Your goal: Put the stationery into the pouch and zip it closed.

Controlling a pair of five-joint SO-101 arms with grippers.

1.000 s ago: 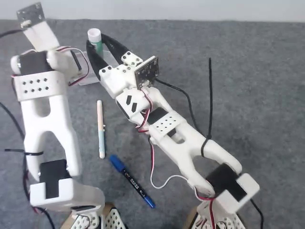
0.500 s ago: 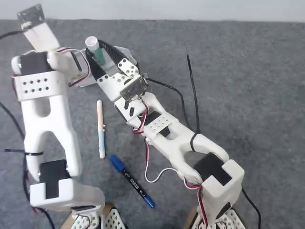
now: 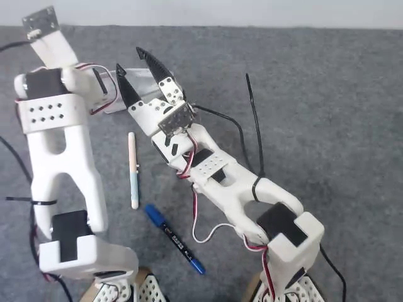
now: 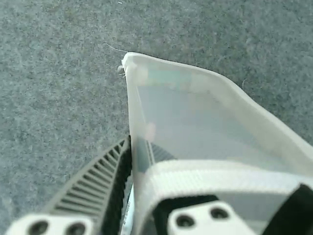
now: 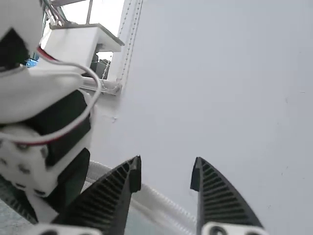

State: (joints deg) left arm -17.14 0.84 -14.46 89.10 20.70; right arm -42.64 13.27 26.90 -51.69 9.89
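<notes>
Grey carpet (image 3: 327, 126) w/ white wall (image 3: 252, 12) at far edge; pen (image 3: 133, 170) and marker (image 3: 174, 239) lie near-left. R gripper (image 3: 130, 59) wide, empty, far left; L gripper (image 4: 140, 151) clamps pouch (image 4: 195, 117) edge.

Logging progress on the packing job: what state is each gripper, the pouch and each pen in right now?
left gripper: shut on the pouch's edge.
right gripper: open, empty, above the pouch.
pouch: gripped at its edge; zip state cannot be told.
white pen: lying on the table, outside the pouch.
blue marker: lying on the table, outside the pouch.
</notes>
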